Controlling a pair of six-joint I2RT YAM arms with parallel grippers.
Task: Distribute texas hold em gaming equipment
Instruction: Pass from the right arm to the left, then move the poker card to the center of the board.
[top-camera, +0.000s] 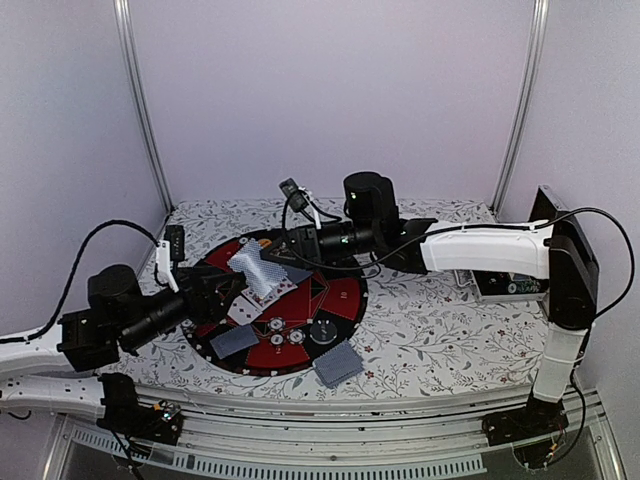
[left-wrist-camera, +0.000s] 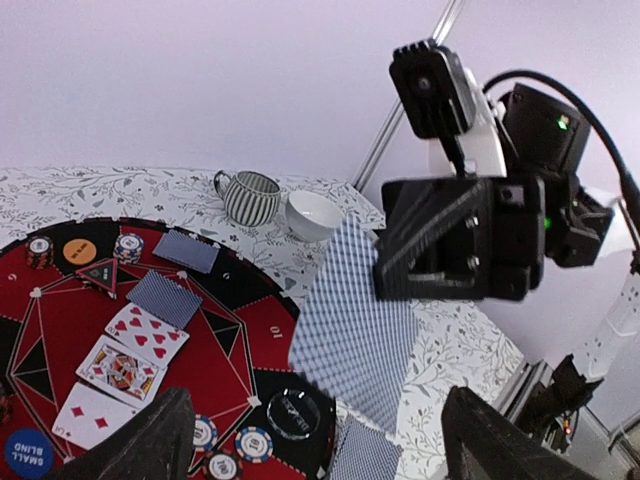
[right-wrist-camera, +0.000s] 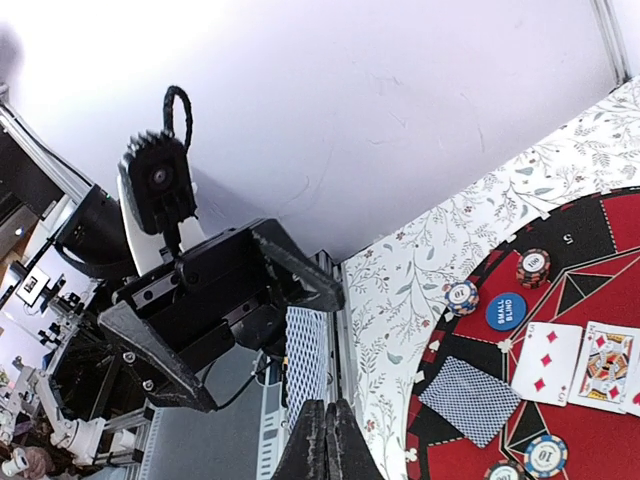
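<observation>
My right gripper (right-wrist-camera: 326, 440) is shut on the edge of a grey-blue-backed playing card (right-wrist-camera: 305, 362), holding it in the air over the round red-and-black mat (top-camera: 342, 296). The same card (left-wrist-camera: 352, 320) hangs below the right gripper (top-camera: 283, 254) in the left wrist view. My left gripper (left-wrist-camera: 320, 450) stands wide open just in front of that card, with its fingers (left-wrist-camera: 140, 445) on either side and not touching it. Three face-up cards (left-wrist-camera: 125, 365), face-down cards (left-wrist-camera: 165, 297) and poker chips (left-wrist-camera: 235, 445) lie on the mat.
A ribbed grey cup (left-wrist-camera: 248, 196) and a white bowl (left-wrist-camera: 312, 214) stand on the floral cloth beyond the mat. A blue small-blind disc (right-wrist-camera: 505, 310) and a clear round button (left-wrist-camera: 290, 412) lie on the mat. One face-down card (top-camera: 338, 364) lies at the mat's near edge.
</observation>
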